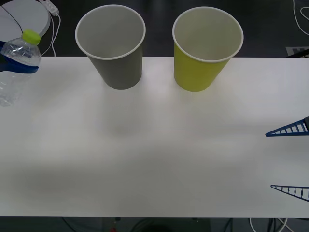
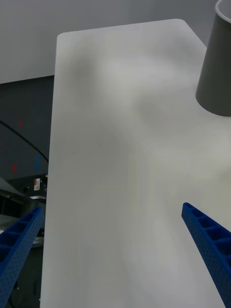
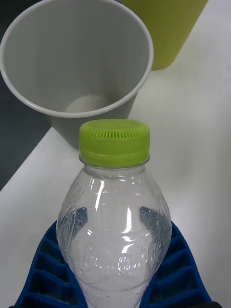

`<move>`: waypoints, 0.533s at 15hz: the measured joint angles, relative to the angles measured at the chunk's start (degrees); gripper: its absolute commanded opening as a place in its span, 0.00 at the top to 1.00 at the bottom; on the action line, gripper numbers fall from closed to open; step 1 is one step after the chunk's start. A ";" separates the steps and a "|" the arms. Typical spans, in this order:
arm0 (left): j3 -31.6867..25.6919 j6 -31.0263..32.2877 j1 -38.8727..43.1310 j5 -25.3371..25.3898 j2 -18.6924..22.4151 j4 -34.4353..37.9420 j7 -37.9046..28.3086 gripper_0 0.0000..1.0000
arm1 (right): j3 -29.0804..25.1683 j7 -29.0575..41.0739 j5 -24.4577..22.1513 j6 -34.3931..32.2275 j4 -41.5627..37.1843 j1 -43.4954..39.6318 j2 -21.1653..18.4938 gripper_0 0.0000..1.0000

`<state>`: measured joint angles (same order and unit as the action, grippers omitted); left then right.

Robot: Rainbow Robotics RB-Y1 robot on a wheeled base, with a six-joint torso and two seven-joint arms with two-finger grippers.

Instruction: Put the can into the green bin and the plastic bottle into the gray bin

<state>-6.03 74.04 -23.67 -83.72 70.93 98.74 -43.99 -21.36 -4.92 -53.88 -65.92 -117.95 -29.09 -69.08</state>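
Far left of the front view, the left pincer has the plastic bottle clamped in its blue ribbed fingers, wrapped around the clear body just below the shoulder. The bottle is up off the bench, lime cap uppermost and leaning a little towards the cups. So the bottle is in the air at the bench's left edge, not yet in any bin.

Moving right, the gray bin stands upright near the far edge of the bench, mouth open, and as far as the left wrist view reaches down, nothing inside. That is the bottle's target, and here is the relation that matters: the gray bin lies to the right of the held bottle and farther from the robot, with its rim just beyond the cap in the left wrist view. The bottle's long axis points roughly cap-first at that mouth. The left arm is plainly the nearer one and the one to finish this.

Next along, the green bin stands just beside the gray one, apart from it, also upright.

Far right, the right pincer waits high over the bench's right edge, its two blue fingers spread wide with nothing between them, well apart from both bins.
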 measured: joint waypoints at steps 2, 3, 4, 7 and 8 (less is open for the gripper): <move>4.79 0.29 -5.42 -0.54 0.00 -2.46 0.01 1.00 | 0.00 0.00 0.00 0.00 0.00 0.00 0.00 0.00; 6.87 0.87 -8.18 -0.81 0.00 -3.79 -0.03 1.00 | 0.00 0.00 0.00 0.00 0.00 0.00 0.00 0.00; 8.99 1.98 -11.38 -1.06 -0.02 -5.45 -0.04 1.00 | 0.00 0.00 0.00 0.00 0.00 0.00 0.00 0.00; 14.56 3.73 -20.06 -1.29 -0.10 -10.10 -0.22 1.00 | 0.00 0.00 0.00 0.00 0.00 0.00 0.00 0.00; 16.14 3.75 -22.45 -1.45 -0.36 -11.47 -0.39 1.00 | 0.00 0.00 0.00 0.00 0.00 0.00 0.00 0.00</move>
<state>10.11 77.79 -46.12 -85.16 70.57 87.27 -44.39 -21.36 -4.92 -53.88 -65.92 -117.95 -29.09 -69.08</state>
